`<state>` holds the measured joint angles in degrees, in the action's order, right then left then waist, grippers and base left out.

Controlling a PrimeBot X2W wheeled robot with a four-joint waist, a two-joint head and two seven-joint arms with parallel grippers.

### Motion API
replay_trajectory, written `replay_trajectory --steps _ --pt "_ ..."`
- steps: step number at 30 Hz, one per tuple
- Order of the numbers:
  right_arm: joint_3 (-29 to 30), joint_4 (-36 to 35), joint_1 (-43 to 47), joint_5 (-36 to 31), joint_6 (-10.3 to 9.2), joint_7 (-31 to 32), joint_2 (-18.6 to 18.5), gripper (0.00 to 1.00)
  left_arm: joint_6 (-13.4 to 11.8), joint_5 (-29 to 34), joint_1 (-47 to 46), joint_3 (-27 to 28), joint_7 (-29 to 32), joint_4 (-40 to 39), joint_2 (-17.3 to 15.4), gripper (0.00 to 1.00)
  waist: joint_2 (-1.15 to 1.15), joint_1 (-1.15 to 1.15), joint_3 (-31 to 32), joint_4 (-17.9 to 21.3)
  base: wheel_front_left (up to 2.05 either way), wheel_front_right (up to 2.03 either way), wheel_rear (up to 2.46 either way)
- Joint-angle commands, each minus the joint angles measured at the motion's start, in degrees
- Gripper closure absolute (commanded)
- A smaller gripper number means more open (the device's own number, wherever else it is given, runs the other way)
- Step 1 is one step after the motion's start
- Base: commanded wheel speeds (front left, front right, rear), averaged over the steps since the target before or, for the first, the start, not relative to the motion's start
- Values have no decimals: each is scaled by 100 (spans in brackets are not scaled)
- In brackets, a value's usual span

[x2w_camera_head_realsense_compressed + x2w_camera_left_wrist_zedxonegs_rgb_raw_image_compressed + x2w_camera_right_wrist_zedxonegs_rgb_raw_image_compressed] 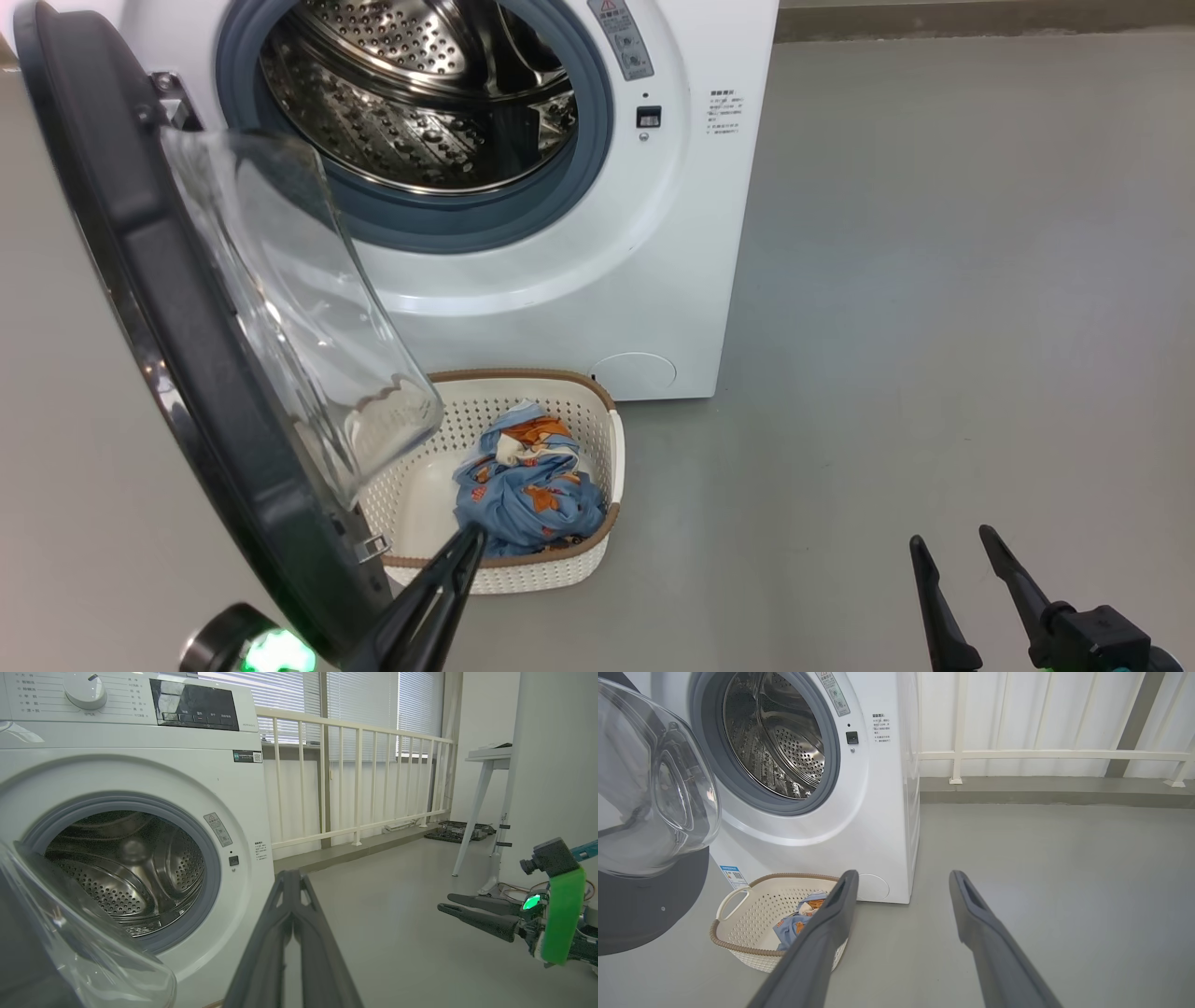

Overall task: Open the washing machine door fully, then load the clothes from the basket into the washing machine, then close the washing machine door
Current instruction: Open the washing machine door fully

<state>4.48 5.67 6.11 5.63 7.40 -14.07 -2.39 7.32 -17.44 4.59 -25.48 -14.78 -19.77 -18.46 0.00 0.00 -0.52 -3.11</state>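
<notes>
1. The white, boxy front-loading washing machine [653,280] stands with its large round door [140,243], black-rimmed with a clear glass bowl, swung open.
2. The clothes [527,490], a light blue bundle printed with orange figures, lie in the small cream-white perforated plastic basket [523,579] on the grey floor [934,327].
3. The left gripper [470,543] has its fingers pressed together on nothing. In the head view its tip is at the basket's near rim, just beside the clothes.
4. The right gripper [952,541] is spread wide and bare, well apart from the basket.

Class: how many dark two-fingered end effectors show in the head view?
2. The shut left end effector hovers by the cream perforated plastic basket; the open right end effector is above grey floor, lower right.
</notes>
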Motion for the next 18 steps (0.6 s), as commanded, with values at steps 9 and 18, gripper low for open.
replay_trajectory --steps 9,18 --pt "-172 -103 -163 81 9 -61 -49 0 17 -151 -154 293 -22 589 50 100 0 0 -99 11 0 0 0" --pt "-189 -119 -205 121 9 -74 -49 0 17 -424 -365 484 -22 1248 139 100 0 0 -259 28 0 0 0"
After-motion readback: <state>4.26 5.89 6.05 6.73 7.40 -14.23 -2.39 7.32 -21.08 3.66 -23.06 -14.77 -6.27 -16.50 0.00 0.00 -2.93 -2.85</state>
